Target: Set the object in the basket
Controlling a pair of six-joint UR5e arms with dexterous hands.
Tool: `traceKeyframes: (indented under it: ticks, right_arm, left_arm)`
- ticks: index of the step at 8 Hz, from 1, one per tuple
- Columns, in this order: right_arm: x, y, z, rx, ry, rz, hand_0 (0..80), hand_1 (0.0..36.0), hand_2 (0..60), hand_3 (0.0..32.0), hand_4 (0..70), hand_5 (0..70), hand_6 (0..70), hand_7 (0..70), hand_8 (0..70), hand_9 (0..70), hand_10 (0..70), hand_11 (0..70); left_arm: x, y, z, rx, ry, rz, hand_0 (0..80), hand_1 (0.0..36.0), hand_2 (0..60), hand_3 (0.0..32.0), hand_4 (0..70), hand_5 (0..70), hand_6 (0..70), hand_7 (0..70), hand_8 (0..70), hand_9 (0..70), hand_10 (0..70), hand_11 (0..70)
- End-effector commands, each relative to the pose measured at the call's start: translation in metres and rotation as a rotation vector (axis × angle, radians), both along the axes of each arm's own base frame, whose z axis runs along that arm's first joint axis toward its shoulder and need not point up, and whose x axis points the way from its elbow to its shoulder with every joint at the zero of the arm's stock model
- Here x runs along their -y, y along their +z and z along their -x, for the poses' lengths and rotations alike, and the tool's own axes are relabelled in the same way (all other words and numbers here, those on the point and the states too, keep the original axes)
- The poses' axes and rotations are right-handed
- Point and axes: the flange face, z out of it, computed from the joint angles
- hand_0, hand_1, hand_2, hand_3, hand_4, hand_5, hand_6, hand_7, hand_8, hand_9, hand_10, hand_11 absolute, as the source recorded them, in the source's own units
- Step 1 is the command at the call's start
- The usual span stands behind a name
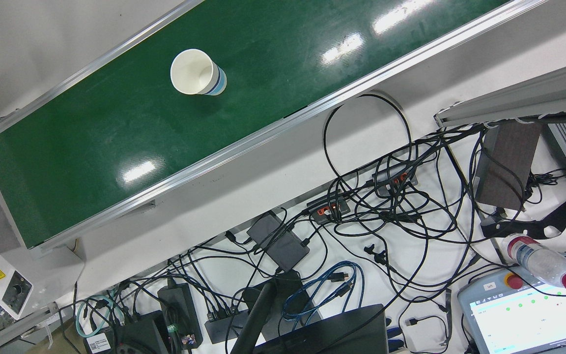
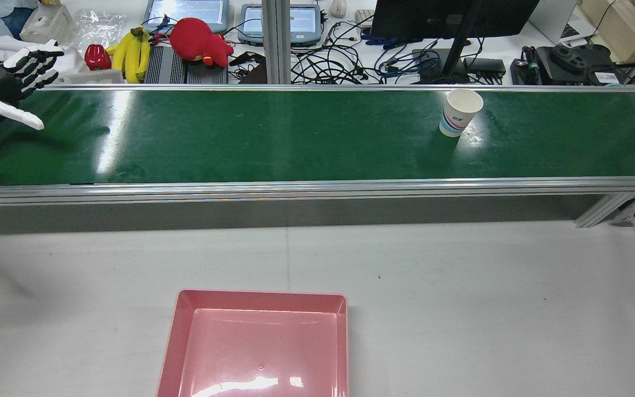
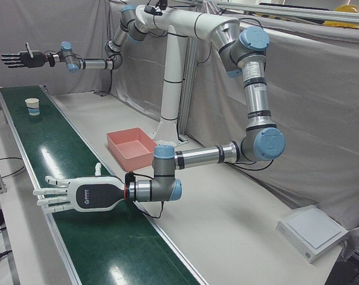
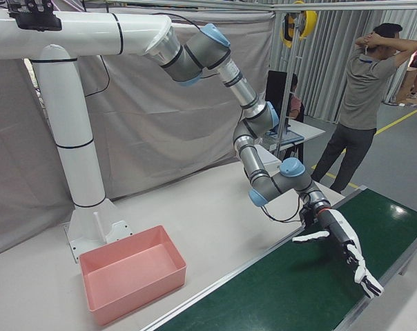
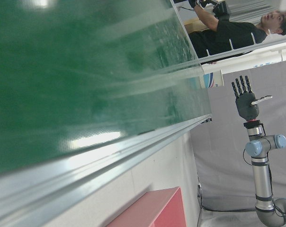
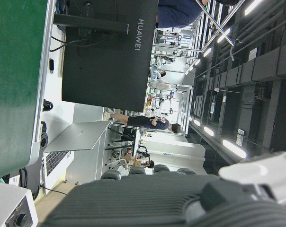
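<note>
Cup (image 1: pixel 198 72) alone, hands elsewhere

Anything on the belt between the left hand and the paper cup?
No. In the rear view, only bare green belt lies between the left hand and the paper cup.

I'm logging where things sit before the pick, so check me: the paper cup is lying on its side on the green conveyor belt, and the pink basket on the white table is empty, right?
Not quite. The paper cup stands upright, open mouth up, on the green conveyor belt, as the rear view shows. The rest holds: the pink basket sits on the white table and is empty.
</note>
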Motion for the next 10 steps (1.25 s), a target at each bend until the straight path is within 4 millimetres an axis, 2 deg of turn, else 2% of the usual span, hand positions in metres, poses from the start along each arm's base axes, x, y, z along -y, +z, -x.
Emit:
traceKeyframes:
  ticks: [1, 6, 9, 10]
  right_arm:
    - [0.0, 0.0, 0.0, 0.001, 0.0, -0.001, 0.0, 0.0, 0.0, 0.0, 0.0, 0.0, 0.0, 0.0, 0.0, 0.0, 0.0, 0.0]
    - [0.0, 0.0, 0.0, -0.001, 0.0, 0.001, 0.0, 0.0, 0.0, 0.0, 0.0, 0.0, 0.0, 0.0, 0.0, 0.0, 0.0, 0.0]
    - [0.0, 0.0, 0.0, -0.001, 0.0, -0.001, 0.0, 0.0, 0.0, 0.0, 0.0, 0.0, 0.0, 0.0, 0.0, 0.0, 0.0, 0.0]
    - [0.0, 0.0, 0.0, -0.001, 0.0, 0.001, 0.0, 0.0, 0.0, 0.0, 0.0, 0.0, 0.0, 0.0, 0.0, 0.0, 0.0, 0.0]
  left_arm:
    - [0.001, -0.001, 0.003, -0.003, 0.0, 0.002, 56.6, 13.7, 0.0, 7.0, 0.0, 29.3, 0.5, 0.0, 0.0, 0.0, 2.2, 5.3]
    - [0.001, -0.014, 0.012, -0.013, -0.01, -0.012, 56.4, 13.7, 0.0, 7.2, 0.0, 28.9, 0.5, 0.0, 0.0, 0.0, 1.9, 5.0]
    - [0.0, -0.014, 0.011, -0.012, -0.008, -0.01, 56.4, 13.7, 0.0, 7.6, 0.0, 29.1, 0.6, 0.0, 0.0, 0.0, 2.1, 5.2]
    - [-0.002, -0.03, 0.016, -0.019, -0.008, -0.031, 56.7, 14.0, 0.0, 7.4, 0.0, 29.6, 0.5, 0.0, 0.0, 0.0, 1.9, 5.0]
